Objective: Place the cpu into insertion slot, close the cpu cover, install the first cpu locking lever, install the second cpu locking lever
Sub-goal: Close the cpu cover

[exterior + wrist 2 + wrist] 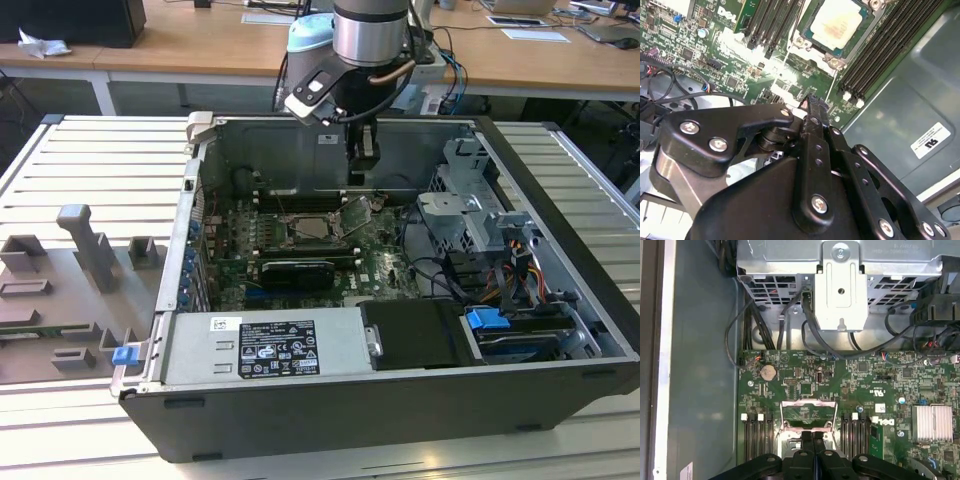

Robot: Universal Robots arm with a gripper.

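Observation:
The cpu (840, 22) lies flat in the insertion slot (313, 227) on the green board; its pale metal top also shows in the exterior view (314, 225). The cpu cover (807, 407) stands open, tilted up from its hinge on the socket's side toward the exterior view's right (355, 213). My gripper (362, 158) hangs inside the case, a little above the raised cover and near the back wall. In both wrist views its black fingertips (812, 436) (815, 106) are pressed together with nothing between them, just short of the cover's frame.
A grey power supply box (262, 347) fills the case front. A metal drive cage (470, 205) with cables stands at the exterior view's right. Black memory slots (756, 437) flank the socket. A finned heatsink (935, 422) sits on the board. Grey fixtures (90, 250) lie outside the case.

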